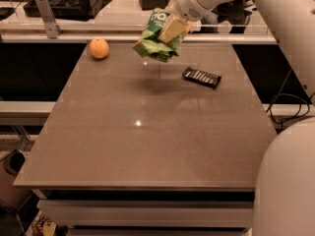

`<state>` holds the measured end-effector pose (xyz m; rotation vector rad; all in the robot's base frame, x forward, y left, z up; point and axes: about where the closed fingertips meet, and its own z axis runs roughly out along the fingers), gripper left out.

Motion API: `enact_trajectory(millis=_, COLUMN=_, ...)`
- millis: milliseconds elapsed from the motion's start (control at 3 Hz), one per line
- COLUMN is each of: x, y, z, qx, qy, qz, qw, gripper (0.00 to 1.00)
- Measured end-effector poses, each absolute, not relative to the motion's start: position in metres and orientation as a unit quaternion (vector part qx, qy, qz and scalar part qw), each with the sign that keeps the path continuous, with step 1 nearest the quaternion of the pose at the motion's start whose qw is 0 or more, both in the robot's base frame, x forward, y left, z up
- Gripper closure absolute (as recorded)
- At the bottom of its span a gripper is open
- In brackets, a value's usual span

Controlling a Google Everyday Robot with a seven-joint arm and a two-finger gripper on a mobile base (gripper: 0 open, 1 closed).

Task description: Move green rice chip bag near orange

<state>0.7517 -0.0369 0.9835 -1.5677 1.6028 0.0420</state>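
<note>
Clasping green chip bag (151, 47), gripper (171, 30) above table (147, 151)

Over the far edge of table (147, 151), gripper (171, 29) clamped on bag (153, 47), which hangs clear of the surface. At far-left corner, orange (99, 48), left of bag. Right of bag, slightly nearer, packet (201, 76) on table.
</note>
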Motion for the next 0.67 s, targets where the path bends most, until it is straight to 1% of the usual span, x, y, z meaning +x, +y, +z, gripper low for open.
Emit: enact_trajectory(millis=667, x=0.77, y=0.006, z=0.968, qx=-0.645, qy=0.622, qz=0.053, qw=0.44, gripper=1.0)
